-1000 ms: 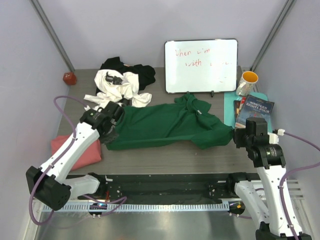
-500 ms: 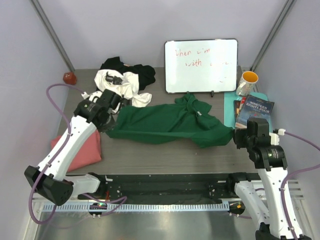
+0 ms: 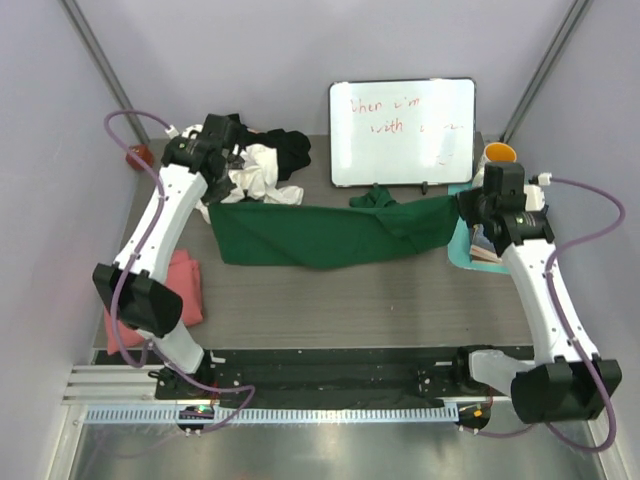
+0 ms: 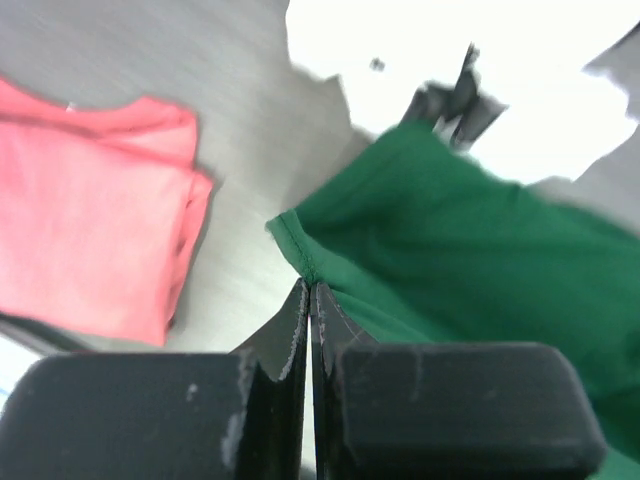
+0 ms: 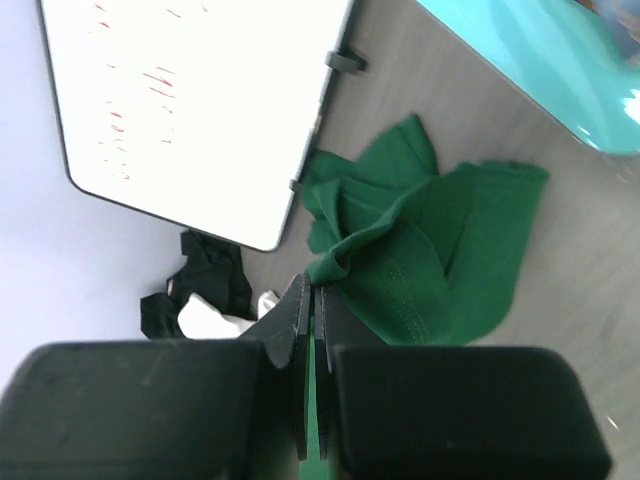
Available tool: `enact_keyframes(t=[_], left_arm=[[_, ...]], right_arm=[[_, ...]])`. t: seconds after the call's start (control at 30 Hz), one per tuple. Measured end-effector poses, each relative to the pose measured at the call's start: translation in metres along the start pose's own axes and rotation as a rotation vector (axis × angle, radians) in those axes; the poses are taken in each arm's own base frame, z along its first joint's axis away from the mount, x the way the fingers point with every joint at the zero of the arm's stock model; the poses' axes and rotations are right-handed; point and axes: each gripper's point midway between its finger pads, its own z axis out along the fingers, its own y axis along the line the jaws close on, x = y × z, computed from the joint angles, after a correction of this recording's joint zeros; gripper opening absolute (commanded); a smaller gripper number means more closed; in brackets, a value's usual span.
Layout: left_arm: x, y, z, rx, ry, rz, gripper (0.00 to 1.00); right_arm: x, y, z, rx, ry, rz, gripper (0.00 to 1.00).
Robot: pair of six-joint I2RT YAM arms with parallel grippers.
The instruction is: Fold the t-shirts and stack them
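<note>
The dark green t-shirt (image 3: pixel 310 232) hangs stretched in the air across the table, between both grippers. My left gripper (image 3: pixel 211 193) is shut on its left hem corner, seen pinched at the fingertips in the left wrist view (image 4: pixel 310 286). My right gripper (image 3: pixel 463 206) is shut on a bunched fold at its right end (image 5: pixel 318 285). The salmon pink t-shirt (image 3: pixel 185 292) lies folded at the near left, also in the left wrist view (image 4: pixel 90 230). The white t-shirt (image 3: pixel 255 170) and the black t-shirt (image 3: pixel 290 148) lie crumpled together at the back left.
A whiteboard (image 3: pixel 402 130) leans against the back wall. An orange-lined mug (image 3: pixel 497 155) stands at the back right, with a teal mat (image 3: pixel 461 238) and books partly hidden under my right arm. A small red ball (image 3: pixel 134 157) sits at the back left.
Both arms have lifted and swung toward the back, pulling the green t-shirt up off the table and taut between them. The right arm now covers the book.
</note>
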Motion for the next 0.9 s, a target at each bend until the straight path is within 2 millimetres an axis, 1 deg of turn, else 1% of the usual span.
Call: enact_keyframes(t=[0.1, 0.13, 0.2, 0.27, 0.33, 0.37, 0.47, 0.53, 0.57, 0.67, 0.77, 0.83, 0.9], left_arm=[[-0.026, -0.013, 0.019, -0.012, -0.008, -0.023, 0.00], [-0.032, -0.015, 0.023, -0.014, -0.011, -0.027, 0.00], [-0.052, -0.025, 0.030, -0.002, -0.027, -0.048, 0.00], [-0.066, -0.031, 0.033, 0.008, -0.035, -0.058, 0.00], [-0.087, -0.039, 0.034, 0.036, -0.063, -0.087, 0.00], [-0.095, -0.042, 0.034, 0.048, -0.073, -0.099, 0.00], [-0.123, -0.046, 0.029, 0.102, -0.120, -0.148, 0.00], [-0.136, -0.044, 0.022, 0.132, -0.142, -0.176, 0.00], [-0.140, -0.043, 0.019, 0.144, -0.150, -0.187, 0.00], [-0.148, -0.038, 0.013, 0.161, -0.165, -0.203, 0.00], [-0.150, -0.037, 0.009, 0.174, -0.172, -0.190, 0.00], [-0.152, -0.038, 0.004, 0.188, -0.183, -0.184, 0.00], [-0.158, -0.039, -0.004, 0.210, -0.209, -0.188, 0.00]], right_arm=[[-0.011, 0.031, 0.021, -0.027, -0.003, -0.039, 0.01], [-0.015, 0.040, 0.027, -0.039, -0.003, -0.049, 0.01], [-0.024, 0.066, 0.044, -0.074, -0.002, -0.073, 0.01], [-0.030, 0.089, 0.054, -0.112, 0.005, -0.095, 0.01], [-0.033, 0.115, 0.064, -0.156, 0.015, -0.122, 0.01], [-0.035, 0.129, 0.067, -0.186, 0.017, -0.133, 0.01], [-0.040, 0.164, 0.072, -0.258, 0.025, -0.158, 0.01], [-0.041, 0.187, 0.071, -0.310, 0.036, -0.174, 0.01], [-0.042, 0.195, 0.070, -0.330, 0.040, -0.182, 0.01], [-0.045, 0.221, 0.063, -0.386, 0.047, -0.221, 0.01], [-0.052, 0.236, 0.048, -0.423, 0.028, -0.258, 0.01], [-0.060, 0.245, 0.033, -0.446, -0.001, -0.282, 0.01], [-0.069, 0.255, 0.018, -0.476, -0.037, -0.302, 0.01]])
